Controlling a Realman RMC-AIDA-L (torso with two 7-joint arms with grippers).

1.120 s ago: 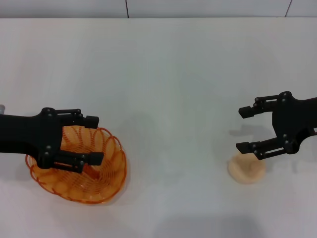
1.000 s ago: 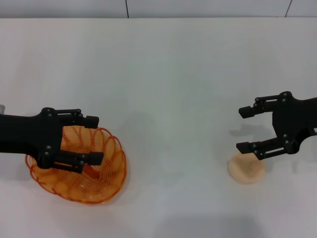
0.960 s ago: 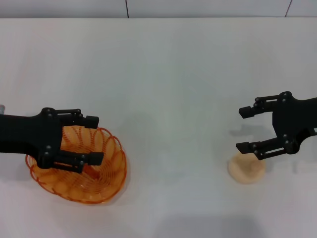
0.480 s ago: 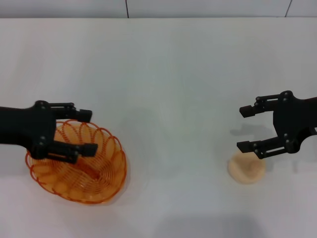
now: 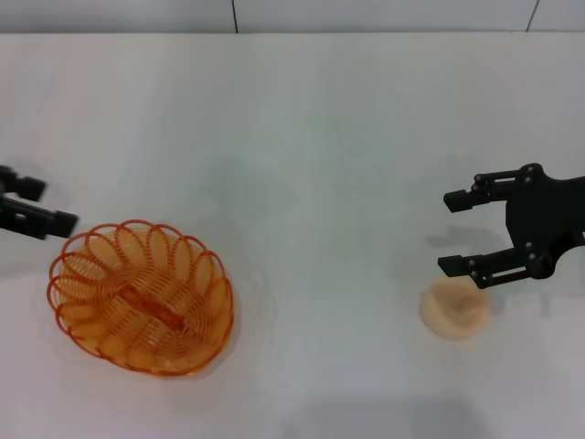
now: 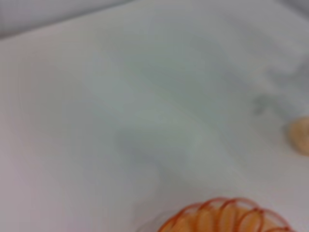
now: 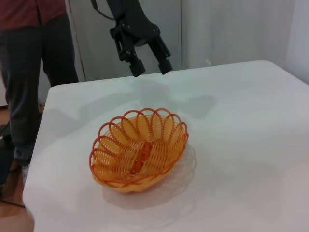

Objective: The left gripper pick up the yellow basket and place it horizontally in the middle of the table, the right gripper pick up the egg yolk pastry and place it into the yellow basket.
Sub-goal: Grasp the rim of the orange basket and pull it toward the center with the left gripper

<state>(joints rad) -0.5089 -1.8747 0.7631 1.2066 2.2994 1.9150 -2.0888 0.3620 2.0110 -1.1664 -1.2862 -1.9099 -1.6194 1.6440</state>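
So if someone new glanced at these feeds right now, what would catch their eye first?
The yellow basket stands out, sitting upright on the white table at the near left, with nothing in it. Next, the right gripper, fingers open, hovers well above the table, a little behind the egg yolk pastry at the near right. The left gripper, fingers open, is at the table's left edge, clear of the basket.

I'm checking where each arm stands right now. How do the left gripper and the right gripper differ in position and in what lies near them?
The left gripper sits at the table's left edge, clear of the yellow basket; the right gripper hovers well above the table, a little behind the egg yolk pastry. In the head view the left gripper is mostly out of frame, the right gripper fully visible. Both are open and hold nothing.
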